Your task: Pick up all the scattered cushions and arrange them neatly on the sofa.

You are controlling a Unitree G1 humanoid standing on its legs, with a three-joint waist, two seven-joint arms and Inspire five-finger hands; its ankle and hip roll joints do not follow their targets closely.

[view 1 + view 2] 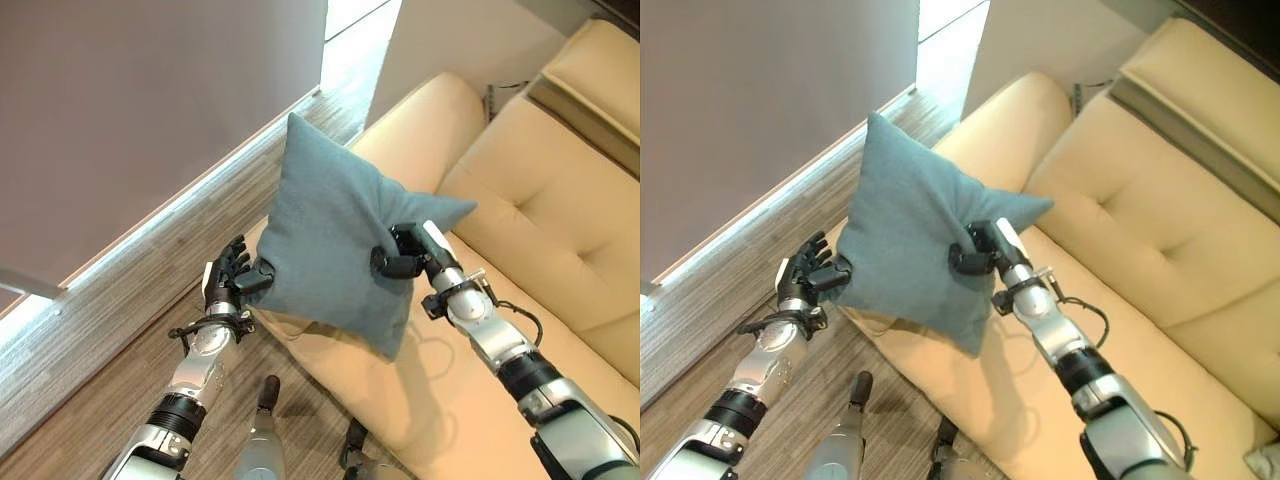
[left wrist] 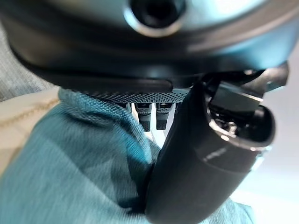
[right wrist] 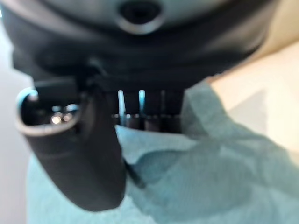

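A teal cushion [image 1: 340, 240] hangs in the air between the two arms, tilted so that one corner points up toward the wall [image 1: 150, 110] and another points down over the front edge of the cream sofa [image 1: 520, 230]. It touches neither the seat nor the floor.

The left robot hand [image 1: 232, 275] is still open at the cushion's left corner: its thumb presses into the fabric from the front, and in the left wrist view the cloth bunches against the thumb. The right robot hand [image 1: 405, 255] grips the cushion's right edge just below the right corner, thumb on the near face and fingers curled behind; the right wrist view shows the fabric creased under the thumb. How far the fingers wrap behind is hard to make out there.

The cushion's lower corner hangs just above the sofa's front edge, near the left armrest [image 1: 420, 130]. To the right of the cushion the seat lies open and bare as far as the tufted backrest [image 1: 560, 200], giving broad room on that side. To the left a strip of wooden floor [image 1: 120, 330] runs between the sofa front and the base of the wall, narrow beside the left arm.
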